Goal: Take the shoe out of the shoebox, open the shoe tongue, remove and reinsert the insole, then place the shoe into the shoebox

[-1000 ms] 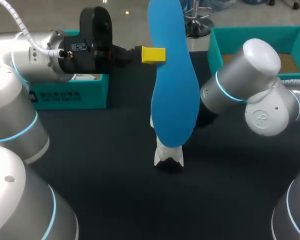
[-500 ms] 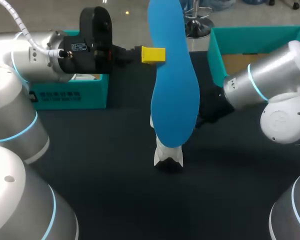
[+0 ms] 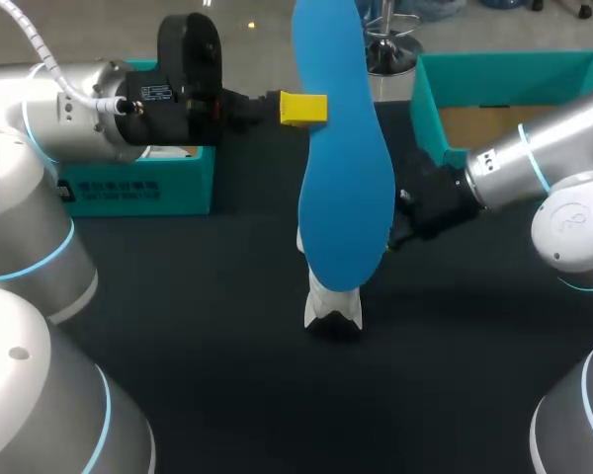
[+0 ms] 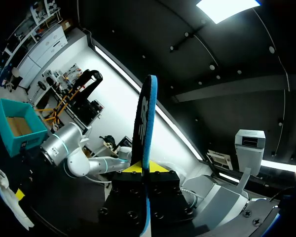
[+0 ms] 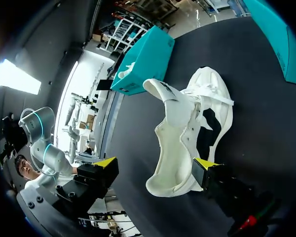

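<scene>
My left gripper [image 3: 306, 107] is raised above the table and shut on a blue insole [image 3: 344, 168], which hangs down in front of the shoe. In the left wrist view the insole [image 4: 145, 118] stands edge-on between the yellow tips of that gripper [image 4: 142, 168]. The white shoe [image 3: 333, 304] lies on the black table, mostly hidden behind the insole. In the right wrist view the shoe [image 5: 187, 128] has its tongue folded open. My right gripper [image 5: 156, 163] is open wide at the shoe's heel, one finger [image 5: 205, 164] close beside it. From the head view the right gripper [image 3: 407, 219] sits just right of the insole.
The open teal shoebox [image 3: 430, 94] stands at the back right, behind my right arm; it also shows as the shoebox [image 5: 278, 39]. A second teal box [image 3: 138, 183] stands at the back left under my left arm, seen again as the teal box [image 5: 143, 61].
My right arm has risen a little and its gripper has opened wide at the shoe. The left arm and the insole have not moved.
</scene>
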Action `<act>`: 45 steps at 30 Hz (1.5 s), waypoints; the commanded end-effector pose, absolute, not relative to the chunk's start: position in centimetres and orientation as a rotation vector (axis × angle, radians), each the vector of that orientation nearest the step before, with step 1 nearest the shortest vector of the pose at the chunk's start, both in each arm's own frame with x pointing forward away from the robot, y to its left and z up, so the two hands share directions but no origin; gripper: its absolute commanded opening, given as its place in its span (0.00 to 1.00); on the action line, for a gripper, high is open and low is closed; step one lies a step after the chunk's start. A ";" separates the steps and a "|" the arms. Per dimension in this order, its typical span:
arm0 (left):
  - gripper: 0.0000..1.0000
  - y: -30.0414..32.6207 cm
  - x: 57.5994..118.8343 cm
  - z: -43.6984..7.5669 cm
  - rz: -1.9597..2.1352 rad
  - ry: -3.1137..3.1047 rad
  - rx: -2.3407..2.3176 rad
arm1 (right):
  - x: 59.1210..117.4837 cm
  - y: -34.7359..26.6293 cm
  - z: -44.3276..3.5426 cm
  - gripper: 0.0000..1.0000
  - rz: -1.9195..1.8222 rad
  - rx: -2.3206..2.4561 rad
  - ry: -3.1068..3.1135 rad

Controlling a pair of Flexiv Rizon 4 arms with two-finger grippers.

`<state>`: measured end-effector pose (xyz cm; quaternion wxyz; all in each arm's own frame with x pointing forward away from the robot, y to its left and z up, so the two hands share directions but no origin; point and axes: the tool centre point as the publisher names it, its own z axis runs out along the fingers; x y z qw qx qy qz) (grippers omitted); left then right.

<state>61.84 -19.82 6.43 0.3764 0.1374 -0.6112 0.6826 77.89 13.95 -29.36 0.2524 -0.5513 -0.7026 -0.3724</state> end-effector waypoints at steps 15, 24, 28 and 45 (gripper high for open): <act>0.00 -19.9 61.8 6.3 1.749 -1.561 0.352 | 77.2 10.8 -19.5 1.00 -1.157 -1.409 -1.652; 0.00 -19.9 61.8 6.3 1.749 -1.561 0.352 | 77.4 10.5 -18.4 1.00 -1.277 -1.406 -1.517; 0.00 -19.9 61.8 6.3 1.749 -1.561 0.352 | 77.4 10.5 -18.4 1.00 -1.277 -1.406 -1.517; 0.00 -19.9 61.8 6.3 1.749 -1.561 0.352 | 77.3 10.7 -18.2 1.00 -1.272 -1.384 -1.527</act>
